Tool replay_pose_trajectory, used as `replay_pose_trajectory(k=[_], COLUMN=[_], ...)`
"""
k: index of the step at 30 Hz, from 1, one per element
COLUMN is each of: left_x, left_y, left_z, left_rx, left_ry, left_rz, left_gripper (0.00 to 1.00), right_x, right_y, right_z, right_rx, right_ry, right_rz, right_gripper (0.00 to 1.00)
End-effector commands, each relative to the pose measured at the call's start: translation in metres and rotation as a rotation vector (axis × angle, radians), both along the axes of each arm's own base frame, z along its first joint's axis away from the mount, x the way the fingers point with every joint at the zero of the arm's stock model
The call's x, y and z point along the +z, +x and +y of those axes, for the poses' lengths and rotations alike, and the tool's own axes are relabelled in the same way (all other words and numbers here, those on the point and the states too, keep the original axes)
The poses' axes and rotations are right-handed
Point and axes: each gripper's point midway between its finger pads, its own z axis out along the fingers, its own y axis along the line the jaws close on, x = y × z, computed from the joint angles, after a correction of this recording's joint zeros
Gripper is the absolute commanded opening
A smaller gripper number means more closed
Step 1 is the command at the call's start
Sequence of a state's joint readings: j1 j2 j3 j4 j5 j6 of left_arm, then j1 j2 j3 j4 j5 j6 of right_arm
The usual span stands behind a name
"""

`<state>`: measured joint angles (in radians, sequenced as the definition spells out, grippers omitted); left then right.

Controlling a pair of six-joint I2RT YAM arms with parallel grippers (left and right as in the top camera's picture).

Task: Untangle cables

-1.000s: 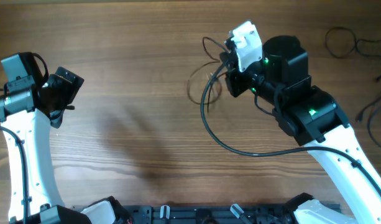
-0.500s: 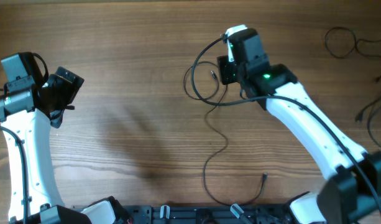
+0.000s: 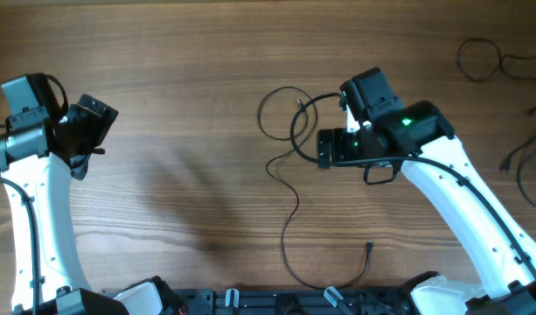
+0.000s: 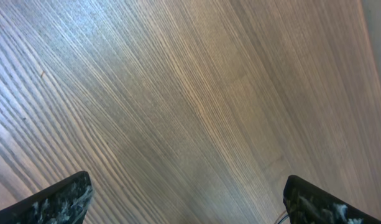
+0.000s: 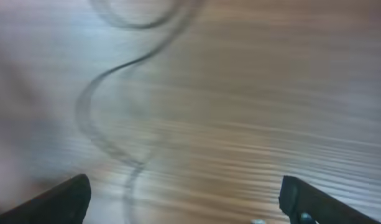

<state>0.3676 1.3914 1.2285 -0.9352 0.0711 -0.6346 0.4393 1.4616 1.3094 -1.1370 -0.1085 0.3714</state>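
One thin black cable [image 3: 281, 114] lies on the wooden table as a loop near the centre. Its tail snakes down toward the front edge and ends in a small plug [image 3: 370, 249]. My right gripper [image 3: 323, 147] hovers just right of the loop, open, with nothing between its fingers. The right wrist view shows the same cable [image 5: 91, 106] blurred, curving ahead and left of the open right gripper [image 5: 190, 205]. More thin cables [image 3: 480, 58] lie at the far right. My left gripper [image 3: 91, 127] stays at the far left, open over bare wood in the left wrist view [image 4: 190, 202].
Further thin cords [image 3: 521, 157] run along the right edge of the table. A black rail [image 3: 276, 302] lines the front edge between the two arm bases. Both white arms rise from the front corners.
My right gripper has opened and let go of the cable, then swung down and to the right. The cable has dropped flat onto the table. The left arm has not moved.
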Motion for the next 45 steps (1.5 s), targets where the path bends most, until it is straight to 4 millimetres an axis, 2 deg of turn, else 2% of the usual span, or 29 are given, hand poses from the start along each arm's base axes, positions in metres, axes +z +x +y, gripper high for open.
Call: replay_pose_trajectory(k=[1, 4, 5, 7, 9, 10, 12, 14, 15, 17, 18, 19, 20, 21, 22, 23, 24, 25, 26, 27, 29, 31, 33, 35, 37, 39, 40, 42, 45], left_x=[0.002, 0.002, 0.002, 0.002, 0.002, 0.002, 0.002, 0.002, 0.002, 0.002, 0.002, 0.002, 0.002, 0.002, 0.002, 0.002, 0.002, 0.002, 0.002, 0.002, 0.002, 0.002, 0.002, 0.002, 0.002, 0.002, 0.002, 0.002, 0.002], left_y=[0.0, 0.0, 0.0, 0.0, 0.0, 0.0, 0.0, 0.0, 0.0, 0.0, 0.0, 0.0, 0.0, 0.0, 0.0, 0.0, 0.0, 0.0, 0.0, 0.0, 0.0, 0.0, 0.0, 0.0, 0.0, 0.0, 0.0, 0.0, 0.0], left_z=[0.004, 0.004, 0.004, 0.004, 0.004, 0.004, 0.004, 0.004, 0.004, 0.004, 0.004, 0.004, 0.004, 0.004, 0.004, 0.004, 0.004, 0.004, 0.004, 0.004, 0.004, 0.004, 0.004, 0.004, 0.004, 0.004, 0.004, 0.004, 0.004], left_rx=[0.017, 0.017, 0.017, 0.017, 0.017, 0.017, 0.017, 0.017, 0.017, 0.017, 0.017, 0.017, 0.017, 0.017, 0.017, 0.017, 0.017, 0.017, 0.017, 0.017, 0.017, 0.017, 0.017, 0.017, 0.017, 0.017, 0.017, 0.018, 0.017], left_ry=[0.012, 0.012, 0.012, 0.012, 0.012, 0.012, 0.012, 0.012, 0.012, 0.012, 0.012, 0.012, 0.012, 0.012, 0.012, 0.012, 0.012, 0.012, 0.012, 0.012, 0.012, 0.012, 0.012, 0.012, 0.012, 0.012, 0.012, 0.012, 0.012], left_rz=[-0.002, -0.002, -0.002, -0.002, -0.002, -0.002, -0.002, -0.002, -0.002, -0.002, -0.002, -0.002, -0.002, -0.002, -0.002, -0.002, -0.002, -0.002, -0.002, -0.002, -0.002, -0.002, -0.002, -0.002, -0.002, -0.002, -0.002, -0.002, -0.002], left_gripper=[1.0, 1.0, 1.0, 1.0, 1.0, 1.0, 1.0, 1.0, 1.0, 1.0, 1.0, 1.0, 1.0, 1.0, 1.0, 1.0, 1.0, 1.0, 1.0, 1.0, 1.0, 1.0, 1.0, 1.0, 1.0, 1.0, 1.0, 1.0, 1.0], right_x=[-0.012, -0.049, -0.067, -0.099, -0.131, -0.134, -0.128, -0.123, -0.122, -0.122, -0.118, -0.103, -0.075, -0.037, 0.017, 0.053, 0.093, 0.124, 0.148, 0.162, 0.184, 0.196, 0.192, 0.175, 0.158, 0.148, 0.15, 0.172, 0.19], right_y=[-0.02, -0.042, -0.049, -0.051, -0.057, -0.051, -0.04, -0.028, -0.027, -0.023, -0.01, 0.003, 0.012, 0.022, 0.03, 0.031, 0.028, 0.024, 0.02, 0.016, 0.009, 0.015, 0.025, 0.038, 0.06, 0.083, 0.088, 0.091, 0.089], right_z=[0.053, 0.069, 0.074, 0.073, 0.069, 0.073, 0.081, 0.084, 0.085, 0.083, 0.078, 0.081, 0.091, 0.1, 0.106, 0.106, 0.104, 0.097, 0.085, 0.076, 0.058, 0.034, 0.021, 0.025, 0.025, 0.036, 0.04, 0.054, 0.055], right_rx=[0.153, 0.276, 0.302, 0.315, 0.311, 0.315, 0.342, 0.393, 0.418, 0.478, 0.478, 0.464, 0.463, 0.464, 0.457, 0.453, 0.447, 0.428, 0.396, 0.373, 0.321, 0.219, 0.156, 0.146, 0.103, 0.083, 0.076, 0.084, 0.018], right_ry=[0.222, 0.202, 0.194, 0.162, 0.175, 0.2, 0.222, 0.206, 0.203, 0.168, 0.114, 0.107, 0.142, 0.184, 0.224, 0.25, 0.279, 0.286, 0.276, 0.274, 0.253, 0.167, 0.091, 0.045, -0.035, -0.047, -0.035, 0.066, 0.164], right_rz=[0.08, 0.085, 0.077, 0.026, -0.007, -0.055, -0.126, -0.206, -0.222, -0.263, -0.326, -0.373, -0.426, -0.497, -0.599, -0.663, -0.736, -0.803, -0.866, -0.907, -0.98, -1.043, -1.049, -1.013, -0.993, -1.006, -1.025, -1.096, -1.128], right_gripper=[1.0, 0.96, 0.93, 0.82, 0.58, 0.51, 0.44, 0.44, 0.39, 0.13, 0.04, 0.04, 0.04, 0.04, 0.04, 0.04, 0.04, 0.04, 0.04, 0.04, 0.04, 0.04, 0.04, 0.04, 0.04, 0.04, 0.04, 0.04, 0.04])
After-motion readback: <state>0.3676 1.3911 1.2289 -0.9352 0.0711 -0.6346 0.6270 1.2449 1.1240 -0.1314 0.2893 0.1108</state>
